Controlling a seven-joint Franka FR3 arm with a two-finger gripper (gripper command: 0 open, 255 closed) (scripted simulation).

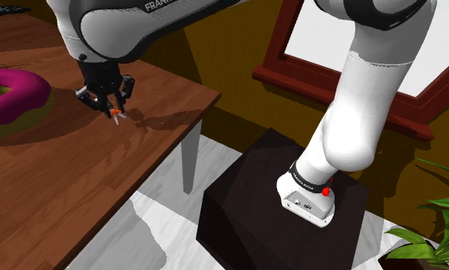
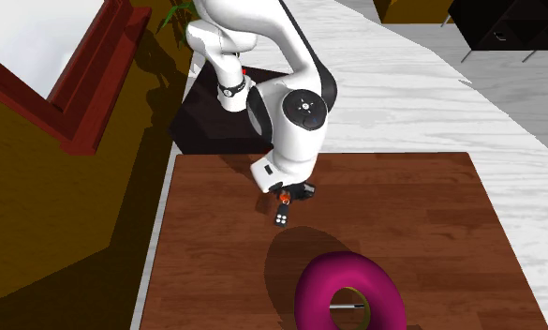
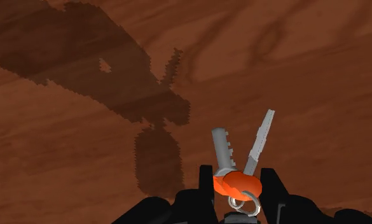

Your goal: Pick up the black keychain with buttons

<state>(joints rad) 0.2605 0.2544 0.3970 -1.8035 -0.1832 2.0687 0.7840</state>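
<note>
gripper (image 3: 237, 177): clamped on keychain (image 2: 281, 217) — orange piece between the fingers
keychain: hanging clear above wooden table (image 2: 403, 216) — shadow beneath

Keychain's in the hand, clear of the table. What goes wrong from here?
1. The hand pinches the keychain by its small orange piece; so narrow a hold may slip.
2. The rest of it dangles loose below, so a quick move may swing it and tug it free.
3. The pink ring lies close by on the table; a low pass that way might snag it.
</note>
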